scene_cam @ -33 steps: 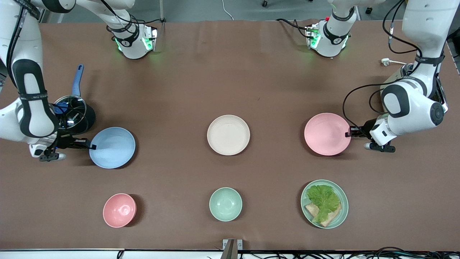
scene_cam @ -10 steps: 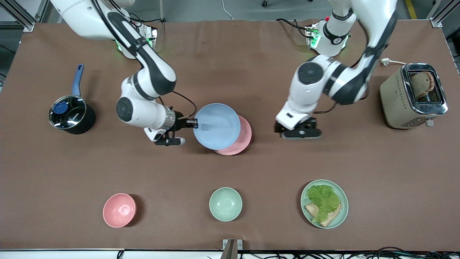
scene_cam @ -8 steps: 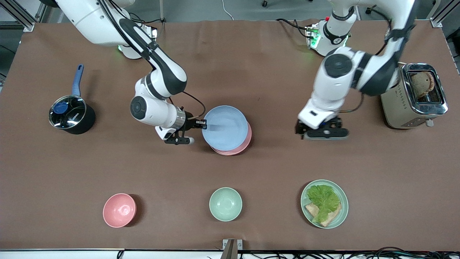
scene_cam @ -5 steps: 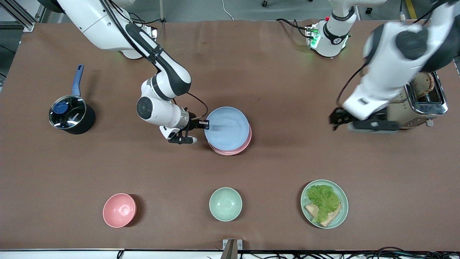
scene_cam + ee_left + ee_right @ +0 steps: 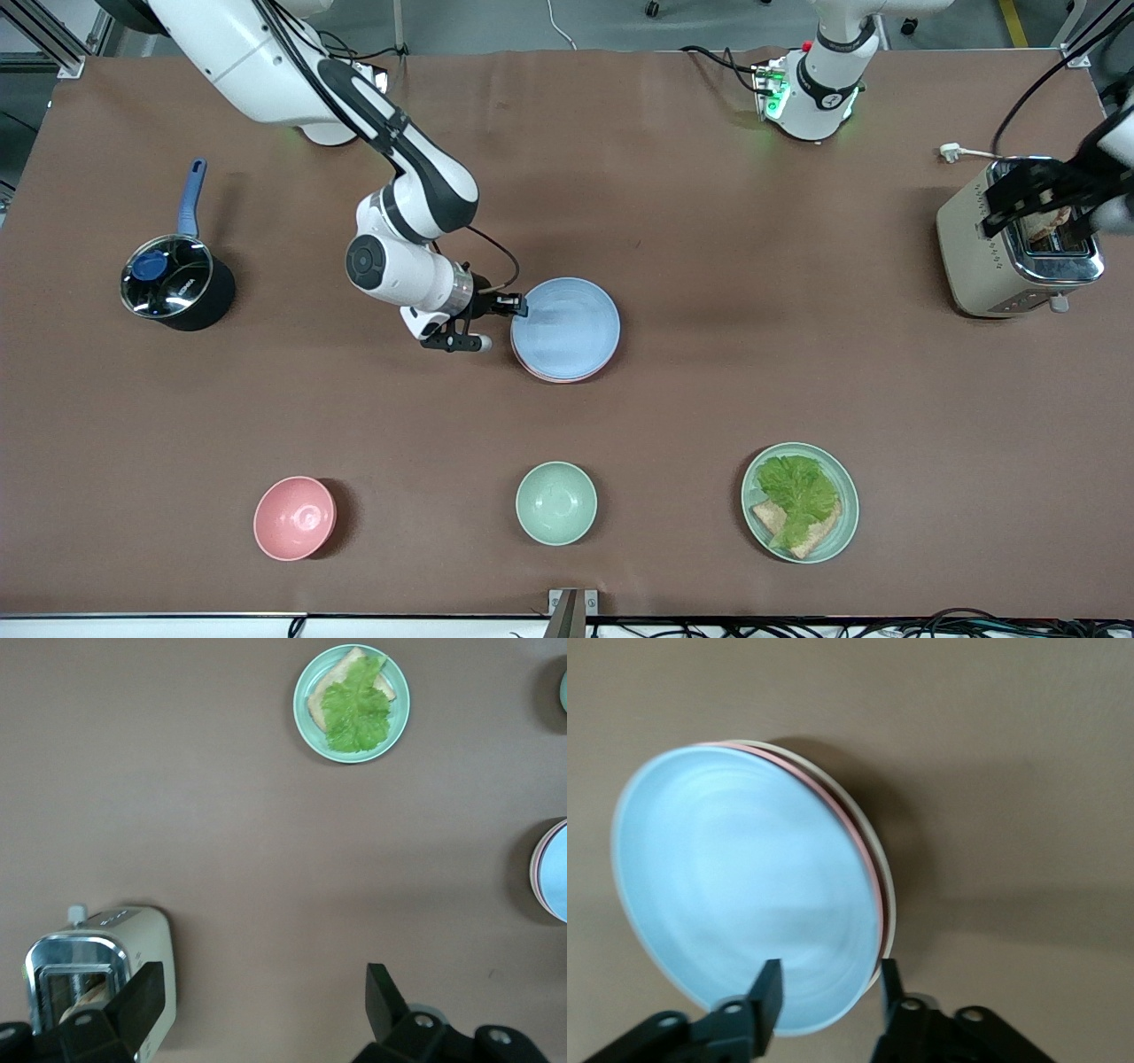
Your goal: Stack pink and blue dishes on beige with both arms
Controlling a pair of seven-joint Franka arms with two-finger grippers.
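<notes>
The light blue plate (image 5: 565, 328) lies on top of the stack in the middle of the table. Under it the pink plate (image 5: 852, 828) shows as a thin rim, and the beige plate (image 5: 873, 835) as a pale rim beneath that. My right gripper (image 5: 521, 306) is at the stack's edge toward the right arm's end, open. Its fingers (image 5: 769, 992) straddle the blue plate's rim with a gap on both sides. My left gripper (image 5: 1041, 190) hangs wide open and empty over the toaster (image 5: 1001, 248); its wrist view catches the stack (image 5: 556, 873) at the frame edge.
A lidded black pot (image 5: 177, 283) with a blue handle stands at the right arm's end. Nearer the front camera are a small pink bowl (image 5: 295, 518), a small green bowl (image 5: 556, 502) and a green plate (image 5: 842, 523) with lettuce and bread.
The right arm carried the blue plate over the pink one, and it now sits squarely on the stack with the fingers parted. The left arm rose away to above the toaster.
</notes>
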